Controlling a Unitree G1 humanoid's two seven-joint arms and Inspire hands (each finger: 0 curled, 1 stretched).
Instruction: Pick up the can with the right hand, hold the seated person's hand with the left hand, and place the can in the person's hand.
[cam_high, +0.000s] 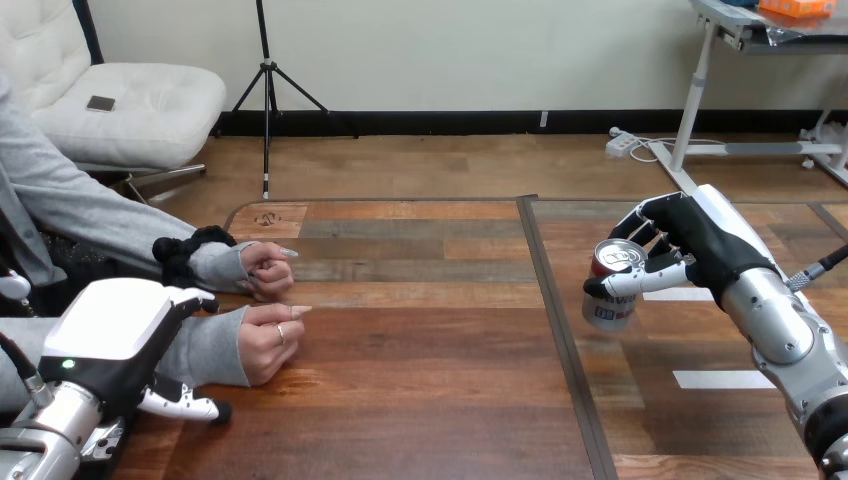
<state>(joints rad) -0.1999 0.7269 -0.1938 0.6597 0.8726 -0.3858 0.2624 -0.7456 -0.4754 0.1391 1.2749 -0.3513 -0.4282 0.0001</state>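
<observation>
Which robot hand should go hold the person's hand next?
Left. The left hand is right beside the person's nearer hand, while the right hand is far across the table, fingers curled round the can.

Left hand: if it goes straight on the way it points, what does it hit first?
Probably the person's nearer hand: the left hand points along that arm's sleeve toward the view's right. Its height above the sleeve is unclear.

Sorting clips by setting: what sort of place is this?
Probably a robot handover test station. There is a wooden table, a person's hands rest on it at the view's left, and the robot's right hand is curled round a can.
</observation>
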